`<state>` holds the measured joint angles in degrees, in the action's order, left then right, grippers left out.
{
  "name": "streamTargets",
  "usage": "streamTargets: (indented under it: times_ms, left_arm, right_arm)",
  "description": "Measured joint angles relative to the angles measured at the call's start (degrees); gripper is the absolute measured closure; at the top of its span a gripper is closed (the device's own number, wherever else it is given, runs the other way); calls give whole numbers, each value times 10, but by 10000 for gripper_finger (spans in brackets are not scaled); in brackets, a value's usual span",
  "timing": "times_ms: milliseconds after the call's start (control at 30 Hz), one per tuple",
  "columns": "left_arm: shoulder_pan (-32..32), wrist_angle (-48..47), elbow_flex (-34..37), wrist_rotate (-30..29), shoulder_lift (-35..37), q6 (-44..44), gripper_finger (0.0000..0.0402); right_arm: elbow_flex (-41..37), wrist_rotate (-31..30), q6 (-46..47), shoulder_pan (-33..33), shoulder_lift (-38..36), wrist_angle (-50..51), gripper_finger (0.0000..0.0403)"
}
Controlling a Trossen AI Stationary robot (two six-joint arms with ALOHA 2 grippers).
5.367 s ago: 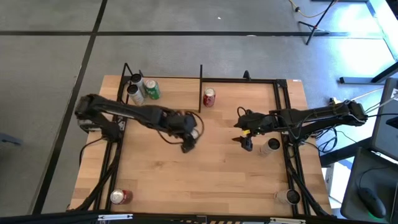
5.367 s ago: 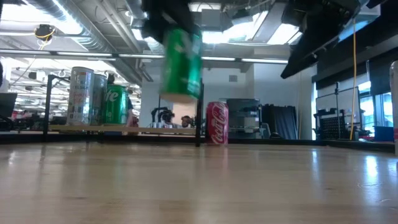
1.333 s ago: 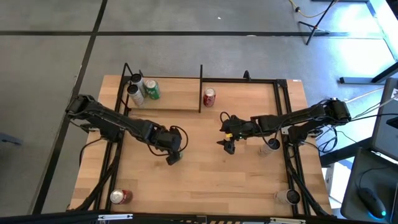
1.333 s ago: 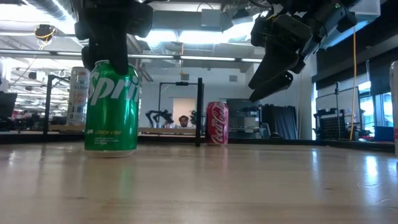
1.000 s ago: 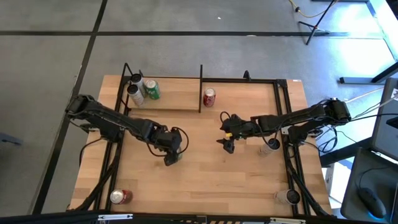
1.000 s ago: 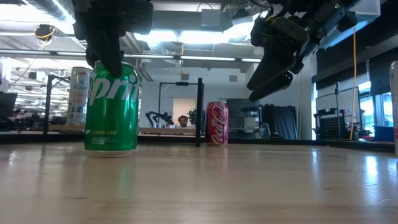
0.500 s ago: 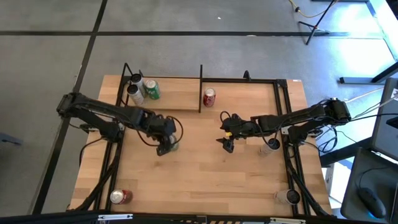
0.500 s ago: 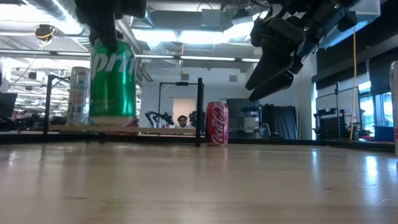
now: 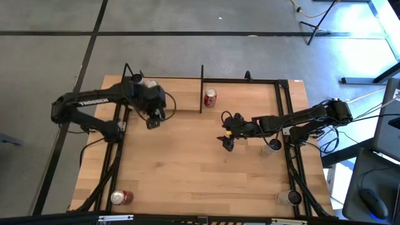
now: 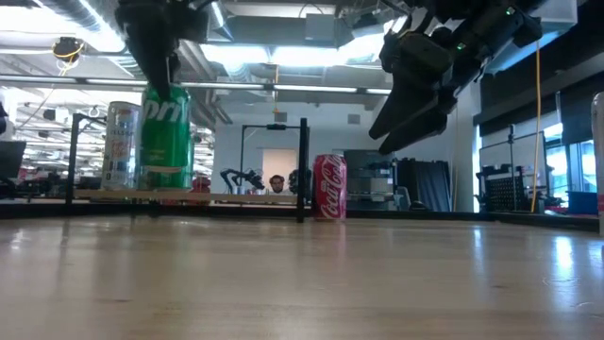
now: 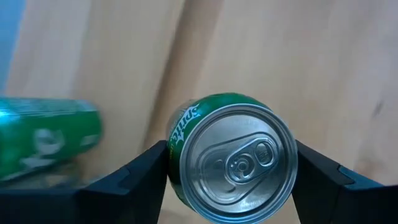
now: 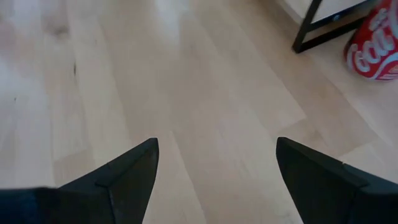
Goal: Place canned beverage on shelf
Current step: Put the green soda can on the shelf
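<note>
Left gripper (image 11: 230, 168): fingers clamped on either side of a green soda can (image 11: 231, 157), gripping it near the top, can upright. In the low view the can (image 10: 166, 135) hangs above the shelf (image 10: 189, 196) board, not resting on it, near a silver can (image 10: 121, 144) that stands there. From above, the gripper sits over the shelf's front edge (image 9: 178, 106), close to the cans at its left end.

Right gripper (image 12: 214, 165): fingers spread wide, holding nothing, hovering over mid-table. A red cola can (image 12: 376, 46) stands on the table just beside the shelf's right-hand post (image 9: 201, 87), off the board.

Other stock: a red can (image 9: 119, 197) at the table's (image 9: 206, 169) near left corner, a pale can (image 9: 271, 147) by the right arm, another (image 9: 292, 197) at the near right corner.

Step in hand: carrying the green can over the shelf for placing. Next move, as judged: lower it straight onto a bare part of the board, clear of the standing cans, then part the fingers and lift away without tipping it.
</note>
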<state>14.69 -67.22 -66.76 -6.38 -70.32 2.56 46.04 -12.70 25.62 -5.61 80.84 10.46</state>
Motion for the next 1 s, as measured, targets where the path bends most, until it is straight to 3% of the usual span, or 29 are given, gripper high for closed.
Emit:
streamTargets:
  times_ms: [400, 533, 1000]
  left_arm:
    - [190, 11, 5, 18, -5, -202, 153]
    - [234, 36, 35, 46, -11, -230, 153]
    - [310, 51, 48, 90, -10, -273, 152]
  right_arm:
    - [0, -19, 53, 0, 0, 0, 88]
    - [0, -19, 60, 0, 0, 0, 88]
    - [0, -19, 69, 0, 0, -1, 88]
